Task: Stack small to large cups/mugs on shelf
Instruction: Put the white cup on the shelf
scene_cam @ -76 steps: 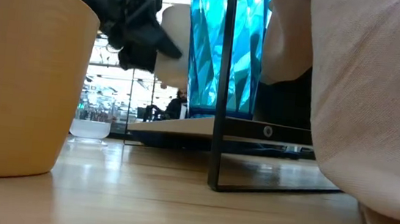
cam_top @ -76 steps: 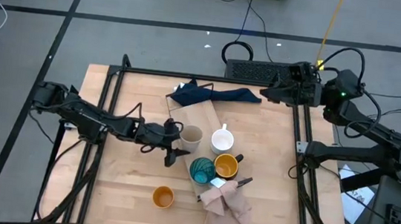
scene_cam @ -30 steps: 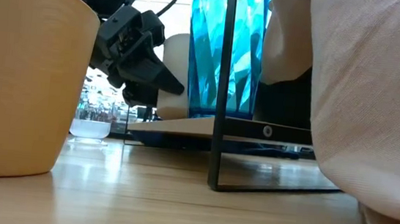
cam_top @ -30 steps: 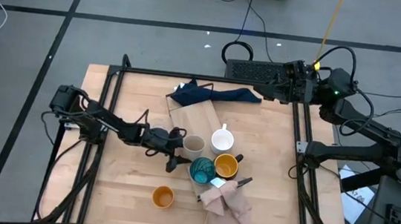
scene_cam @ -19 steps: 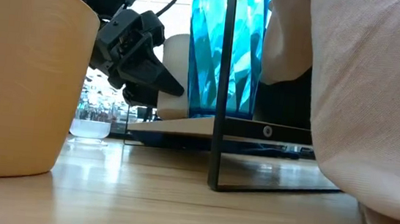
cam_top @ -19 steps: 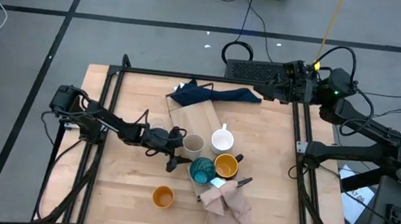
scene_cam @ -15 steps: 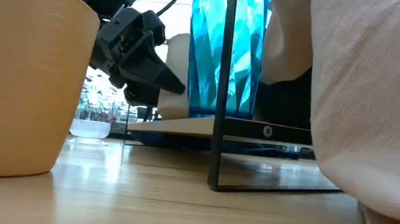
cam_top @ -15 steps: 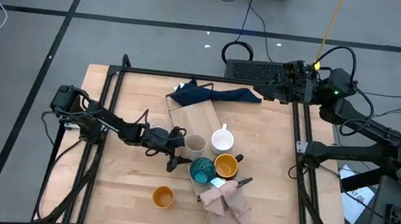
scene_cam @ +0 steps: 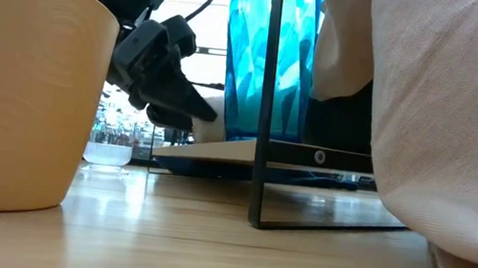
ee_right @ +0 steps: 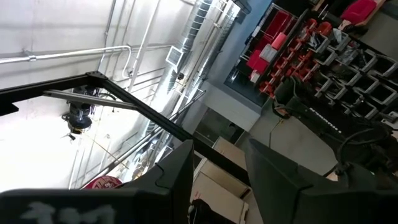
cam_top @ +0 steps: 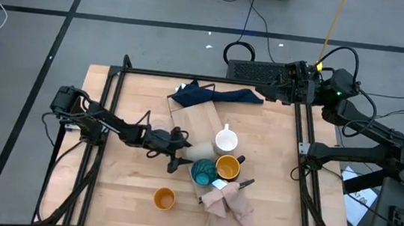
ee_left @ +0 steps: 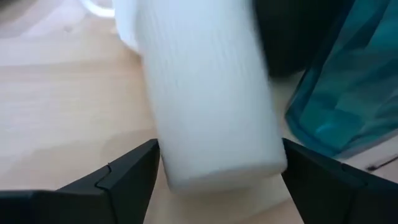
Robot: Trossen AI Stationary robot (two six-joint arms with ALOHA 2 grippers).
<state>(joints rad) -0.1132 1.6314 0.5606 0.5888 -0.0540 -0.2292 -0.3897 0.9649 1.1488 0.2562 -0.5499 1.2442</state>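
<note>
Lying along the middle of the table, the shelf (cam_top: 195,121) serves as the landmark. At its near end stand the teal cup (cam_top: 203,172), yellow mug (cam_top: 228,166) and white mug (cam_top: 224,141). The beige cup (cam_top: 197,153) seems tipped on its side there, though blur makes that uncertain. The left gripper (cam_top: 178,149) sits at that cup, its fingers (ee_left: 127,177) spread on either side and not pinching. The orange cup (cam_top: 164,198) stands well off the shelf, towards the table's front. The right gripper (cam_top: 268,94) waits beyond the shelf's far end, partly open and empty. Risk: the loose cup may roll into the teal cup or off the shelf edge.
</note>
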